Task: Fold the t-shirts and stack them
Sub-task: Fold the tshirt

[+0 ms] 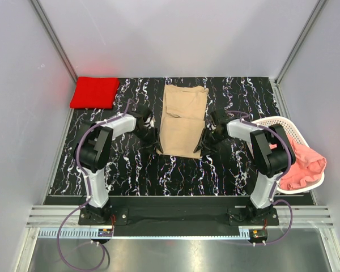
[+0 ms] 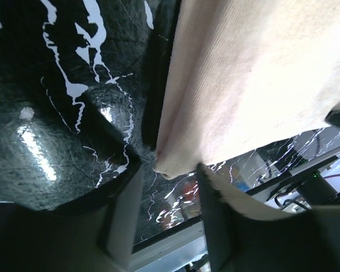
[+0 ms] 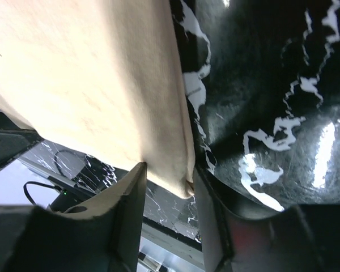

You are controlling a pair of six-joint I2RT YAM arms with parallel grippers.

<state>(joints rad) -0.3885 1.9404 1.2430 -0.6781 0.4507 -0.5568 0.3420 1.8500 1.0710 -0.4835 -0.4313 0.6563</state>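
The table (image 1: 130, 175) is boxed by pale walls (image 1: 175, 34) on three sides. Open tabletop shows along the near strip in front of the arms and in bands either side of the tan tee (image 1: 184, 120). On the right that room is narrowed by the basket (image 1: 272, 122), which sits at the right edge just beside the right arm.

The tan tee lies mid-table, folded into a long strip running far to near. Its far end is creased and its near edge is fairly straight. The pink tee (image 1: 306, 164) slumps in the basket and spills over its right rim. The red tee (image 1: 93, 92) is a flat folded rectangle in the far left corner, well apart from the tan one.

The left gripper (image 2: 171, 170) straddles the tan tee's near left corner and the right gripper (image 3: 169, 170) its near right corner. Both have their jaws half spread. Neither actually pinches the cloth yet.

The tabletop is glossy black with white veins and glare spots, the tan cloth a matte fine knit, the basket a white lattice.
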